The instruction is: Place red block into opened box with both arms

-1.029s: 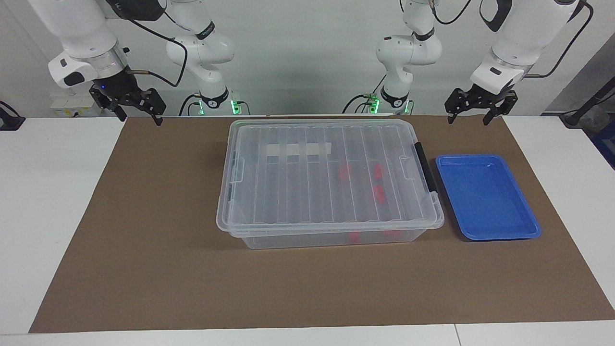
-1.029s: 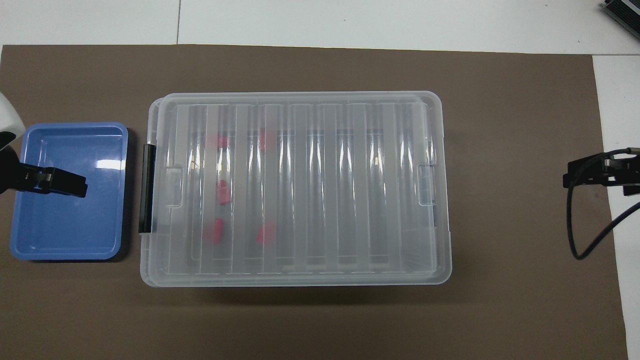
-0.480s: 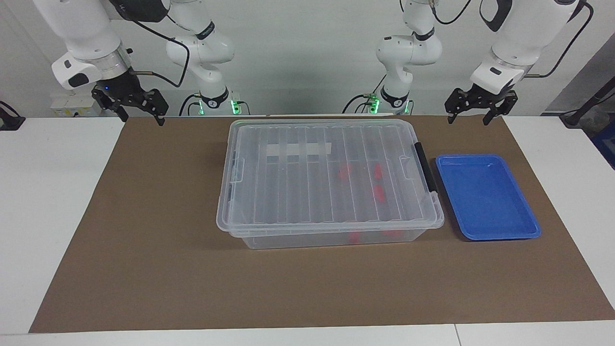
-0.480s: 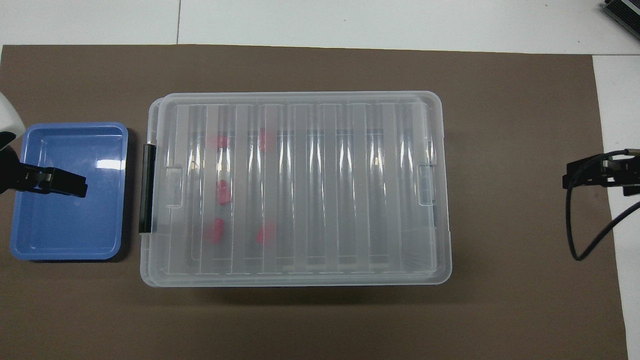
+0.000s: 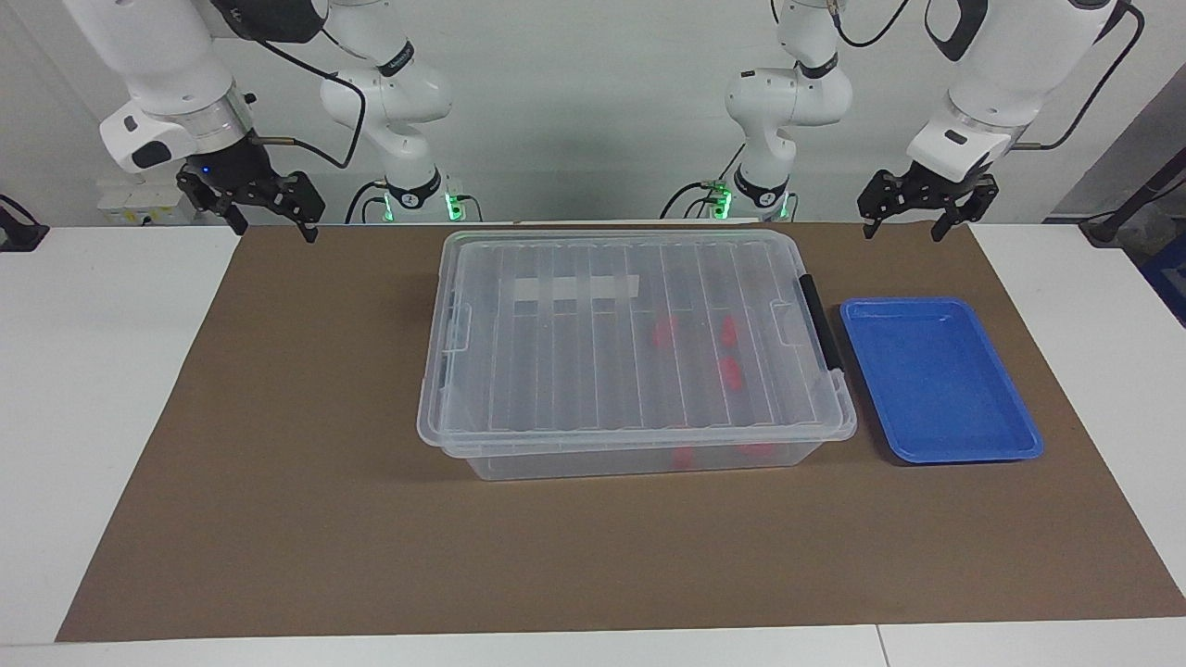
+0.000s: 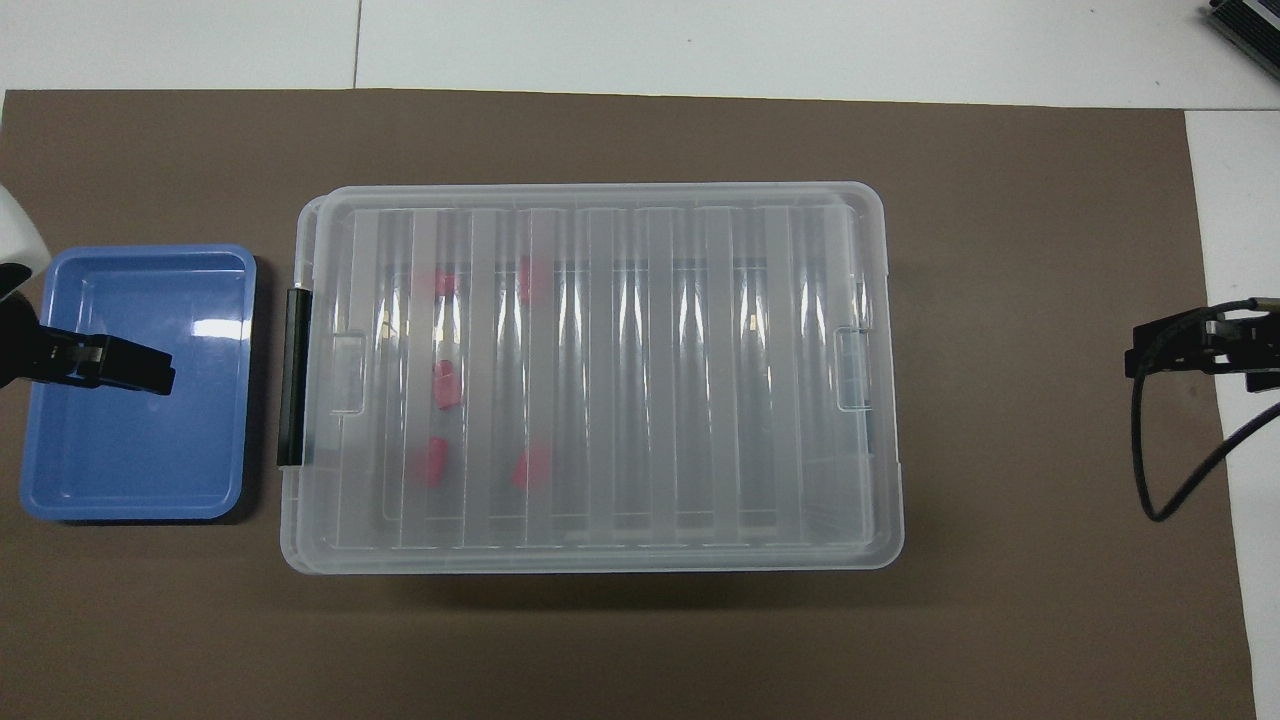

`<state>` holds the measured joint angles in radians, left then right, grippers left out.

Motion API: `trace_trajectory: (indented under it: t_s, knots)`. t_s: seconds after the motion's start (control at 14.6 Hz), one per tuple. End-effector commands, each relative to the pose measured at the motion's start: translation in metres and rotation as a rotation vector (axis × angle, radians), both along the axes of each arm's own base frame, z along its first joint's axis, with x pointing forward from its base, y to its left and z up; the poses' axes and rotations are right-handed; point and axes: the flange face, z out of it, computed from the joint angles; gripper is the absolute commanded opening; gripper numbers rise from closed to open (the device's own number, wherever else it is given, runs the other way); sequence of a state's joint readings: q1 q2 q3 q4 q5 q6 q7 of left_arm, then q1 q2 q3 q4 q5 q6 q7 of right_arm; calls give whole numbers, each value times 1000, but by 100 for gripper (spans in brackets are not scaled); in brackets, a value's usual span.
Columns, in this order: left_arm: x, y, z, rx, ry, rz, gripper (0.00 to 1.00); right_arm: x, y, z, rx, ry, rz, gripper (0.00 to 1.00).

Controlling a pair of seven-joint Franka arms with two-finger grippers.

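Transparent box point(image 5: 636, 352) sits lidded on the table, red blocks point(image 5: 730, 372) visible inside, toward its black-handle end. Left tool point(image 5: 917, 206) and right tool point(image 5: 250, 199) hang raised past its ends, fingers apart, empty. Judgement: grip both lid ends together and lift level.

Left tool point(image 5: 916, 215) raised, fingers spread, empty, right tool point(image 5: 267, 219) likewise, both arms waiting
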<state>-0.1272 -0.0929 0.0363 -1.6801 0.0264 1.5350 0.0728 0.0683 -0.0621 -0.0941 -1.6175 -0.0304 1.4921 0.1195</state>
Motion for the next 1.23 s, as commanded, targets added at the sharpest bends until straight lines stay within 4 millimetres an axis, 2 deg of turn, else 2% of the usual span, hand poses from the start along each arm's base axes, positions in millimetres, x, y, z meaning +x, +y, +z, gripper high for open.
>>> trace_trajectory:
  t_s: [0.0,0.21,0.34,1.17]
  knots:
    - [-5,0,2,-8,7,7,100,0,-1,2,-9,-3,22,100]
    - [-5,0,2,-9,5,7,100,0,-1,1,-9,-5,42,100]
    - [-5,1,2,-9,5,9,100,2,-2,0,-8,-16,119,100]
    - [-5,1,2,-9,7,9,100,1,-2,1,4,-17,84,100]
